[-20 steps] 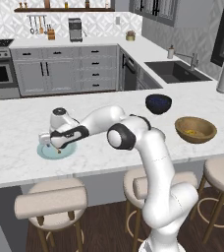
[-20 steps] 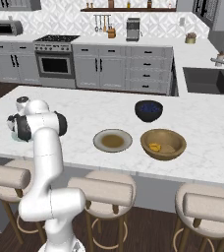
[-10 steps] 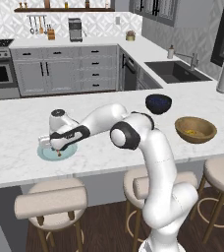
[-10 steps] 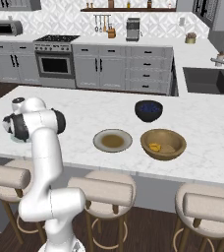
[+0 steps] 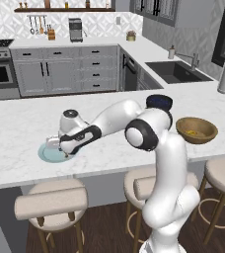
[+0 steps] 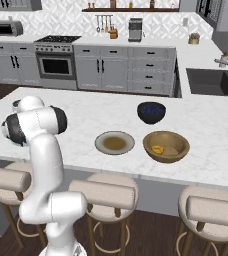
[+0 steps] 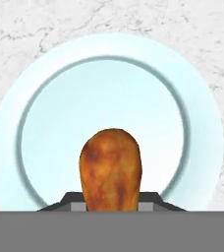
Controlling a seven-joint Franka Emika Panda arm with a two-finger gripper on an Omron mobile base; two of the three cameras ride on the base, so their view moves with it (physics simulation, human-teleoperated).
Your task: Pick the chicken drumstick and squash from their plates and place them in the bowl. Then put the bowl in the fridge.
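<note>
The orange-brown chicken drumstick point(image 7: 111, 167) lies over the light blue plate point(image 7: 202, 123), and my gripper point(image 7: 111, 203) is shut on it, a dark fingertip point(image 7: 74, 203) pressed to each side. From the left base the gripper point(image 5: 66, 149) hangs low over that plate point(image 5: 46, 154) near the counter's front left. The wooden bowl point(image 5: 196, 129) stands far to the right, with the yellow squash point(image 6: 158, 149) lying inside the bowl point(image 6: 166, 146). Just left of it is the olive-brown plate point(image 6: 115, 143), bare. The fridge is out of view.
A dark blue bowl point(image 6: 151, 112) stands behind the wooden bowl. Bar stools point(image 5: 51, 201) line the counter's near edge. My own arm point(image 5: 119, 116) stretches across the counter above the olive-brown plate's place. A sink point(image 5: 176, 71) is set in the back right counter.
The hand has moved slightly back toward my base over the light blue plate; the bowl, squash and olive-brown plate have not moved.
</note>
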